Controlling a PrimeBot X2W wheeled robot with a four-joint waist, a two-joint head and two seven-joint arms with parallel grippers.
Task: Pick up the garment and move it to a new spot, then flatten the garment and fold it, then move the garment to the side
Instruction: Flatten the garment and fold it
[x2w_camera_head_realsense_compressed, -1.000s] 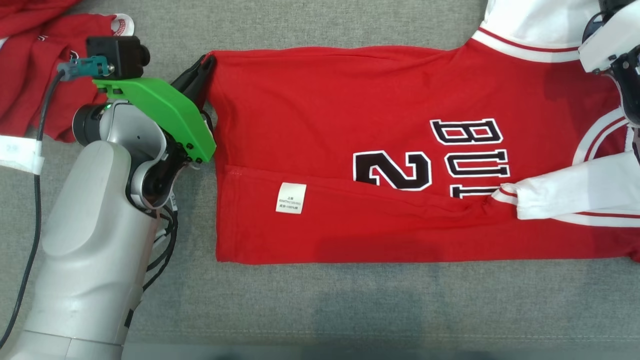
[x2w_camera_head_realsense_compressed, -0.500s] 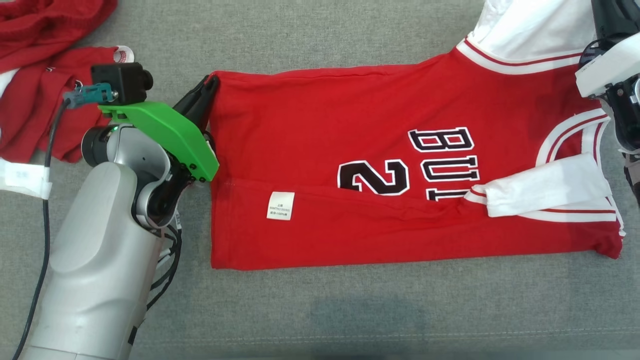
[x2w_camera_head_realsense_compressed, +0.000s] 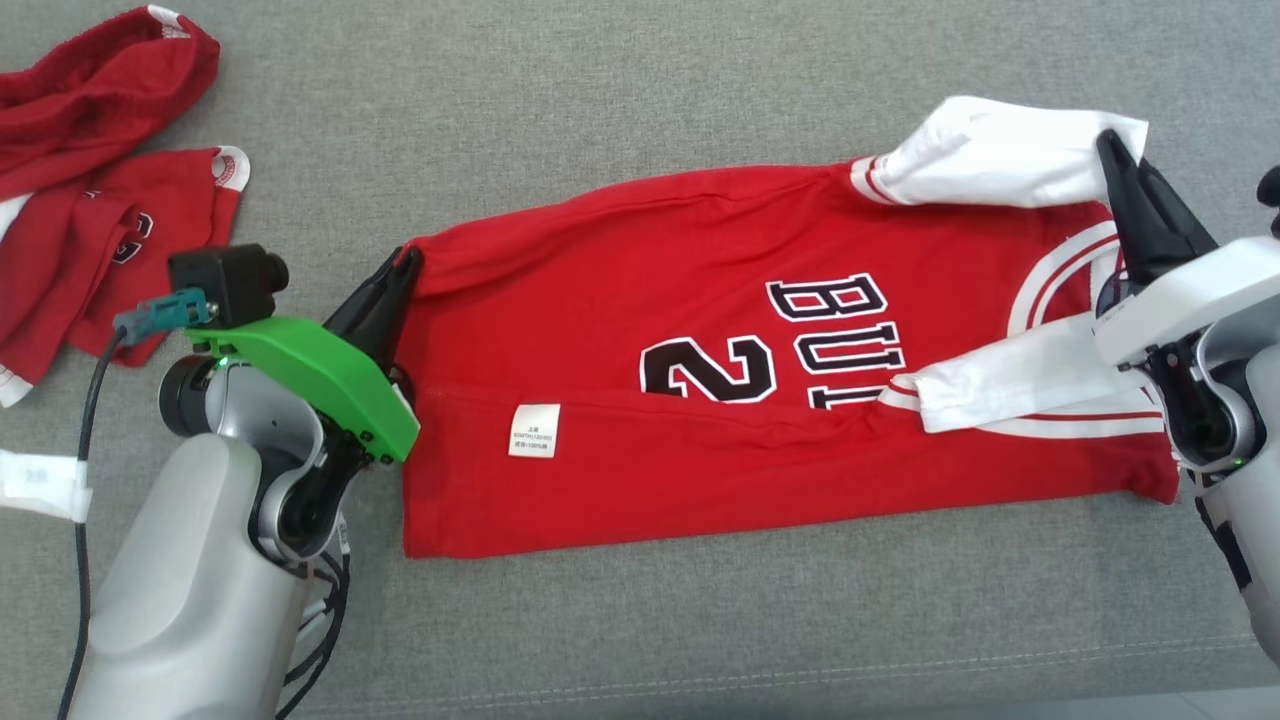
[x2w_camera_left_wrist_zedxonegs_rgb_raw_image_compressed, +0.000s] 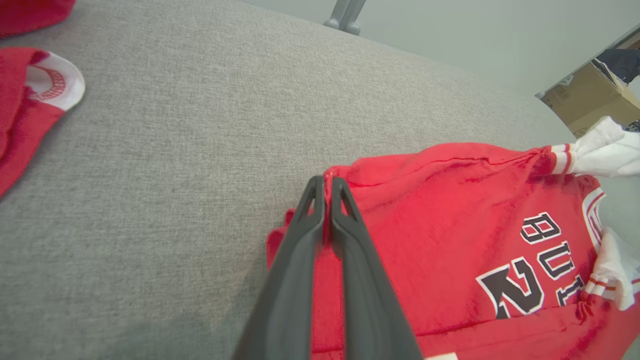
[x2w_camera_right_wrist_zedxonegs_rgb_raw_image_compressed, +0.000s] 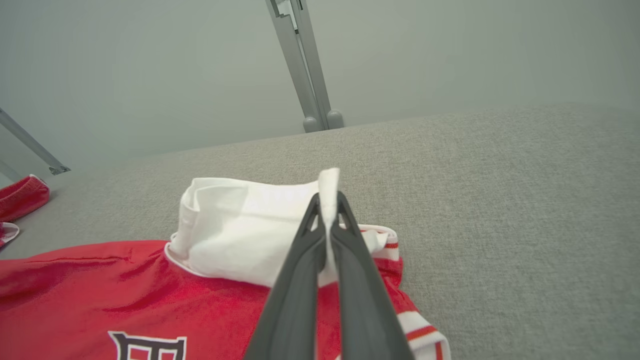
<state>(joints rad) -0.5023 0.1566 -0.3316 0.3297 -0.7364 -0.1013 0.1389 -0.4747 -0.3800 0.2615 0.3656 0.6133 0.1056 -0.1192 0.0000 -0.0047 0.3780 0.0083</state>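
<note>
the left gripper (x2w_camera_head_realsense_compressed: 405, 265) is pressed together on the far hem corner of the red jersey (x2w_camera_head_realsense_compressed: 700, 330), and the right gripper (x2w_camera_head_realsense_compressed: 1112, 160) is pinching the edge of its white sleeve (x2w_camera_head_realsense_compressed: 985, 150) at the far shoulder. the jersey lies lengthwise across the grey cushion (x2w_camera_head_realsense_compressed: 600, 110), its near long edge already folded in with the care label (x2w_camera_head_realsense_compressed: 533, 430) showing, well apart from the pile of other red clothes (x2w_camera_head_realsense_compressed: 90, 200) at the far left. it looks light, thin and limp — likely to sag between holds and drag on the rough fabric, so hems and corners are the places to take it, both ends together. the left forearm rises from the lower left, wrist bent toward the hem, fingers low and slanting up and right; the right arm enters from the right edge, fingers pointing away from the robot.
</note>
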